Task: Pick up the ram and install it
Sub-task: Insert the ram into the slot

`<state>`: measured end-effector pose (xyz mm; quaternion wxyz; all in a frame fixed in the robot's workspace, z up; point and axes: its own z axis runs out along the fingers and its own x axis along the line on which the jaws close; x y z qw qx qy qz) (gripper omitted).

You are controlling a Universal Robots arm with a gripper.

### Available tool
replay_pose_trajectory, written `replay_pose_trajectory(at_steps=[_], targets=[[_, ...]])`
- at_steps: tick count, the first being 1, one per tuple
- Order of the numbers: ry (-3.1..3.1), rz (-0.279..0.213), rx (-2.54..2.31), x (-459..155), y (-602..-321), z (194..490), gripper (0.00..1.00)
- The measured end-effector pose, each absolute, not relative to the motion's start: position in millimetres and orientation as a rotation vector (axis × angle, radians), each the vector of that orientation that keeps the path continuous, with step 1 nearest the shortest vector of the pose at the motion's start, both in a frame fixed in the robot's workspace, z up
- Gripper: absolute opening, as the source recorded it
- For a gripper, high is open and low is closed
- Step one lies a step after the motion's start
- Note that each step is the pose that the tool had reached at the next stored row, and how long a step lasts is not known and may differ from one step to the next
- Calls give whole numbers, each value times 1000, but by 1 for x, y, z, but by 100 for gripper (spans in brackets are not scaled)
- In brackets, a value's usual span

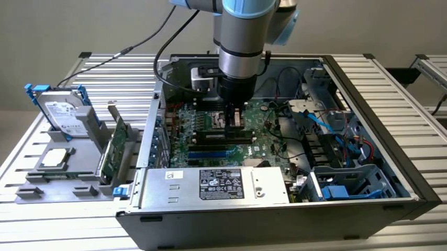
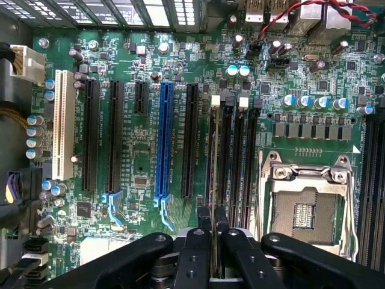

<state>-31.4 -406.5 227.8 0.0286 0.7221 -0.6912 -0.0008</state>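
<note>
Tool matt black; motherboard glossy green (slots plastic); case dark metal.

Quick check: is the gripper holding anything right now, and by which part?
The ram, pinched across its two flat faces between the fingers, at the memory slots.

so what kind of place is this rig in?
Probably a lab bench for robotic PC assembly: an open computer case on a slatted aluminium table, a parts fixture holding a hard drive, and the tool gripping the ram over the motherboard.
</note>
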Motion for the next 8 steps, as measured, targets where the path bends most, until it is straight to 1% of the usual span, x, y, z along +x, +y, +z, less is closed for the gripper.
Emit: replay_pose_trajectory(at_steps=[8], targets=[[-2130, 3, 2226, -31, -407, 227, 14]])
